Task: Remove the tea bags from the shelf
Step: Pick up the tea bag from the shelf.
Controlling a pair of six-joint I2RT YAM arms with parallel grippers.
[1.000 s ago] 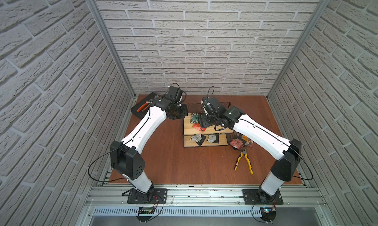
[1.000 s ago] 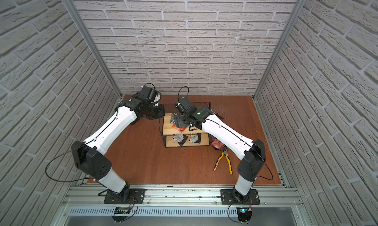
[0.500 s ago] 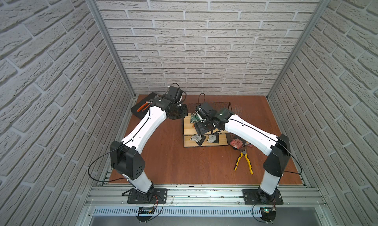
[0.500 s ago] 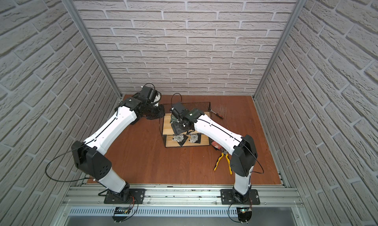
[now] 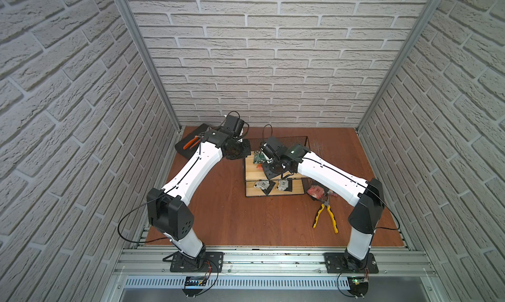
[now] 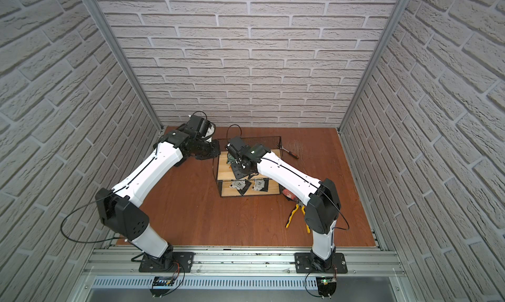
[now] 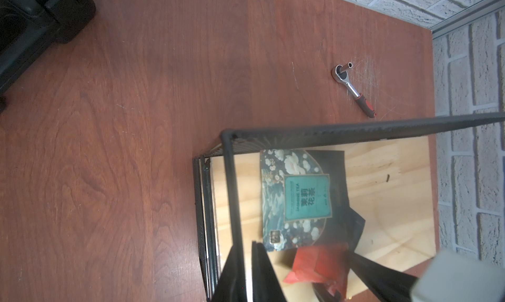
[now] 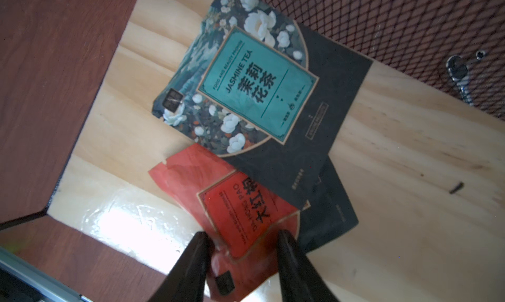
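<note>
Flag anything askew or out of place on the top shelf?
Sachets are piled askew: the teal-labelled jasmine tea sachet lies crooked over the red sachet and a black sachet on the light pine top board. A chrome ratchet with red-black handle lies loose on the table outside the black mesh.

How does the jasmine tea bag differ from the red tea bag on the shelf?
The jasmine tea bag is dark with a teal label; the red tea bag is red-orange. The jasmine tea bag partly covers the red tea bag. The right claw straddles the red tea bag, not the jasmine one. Both lie on the top board of the shelf.
</note>
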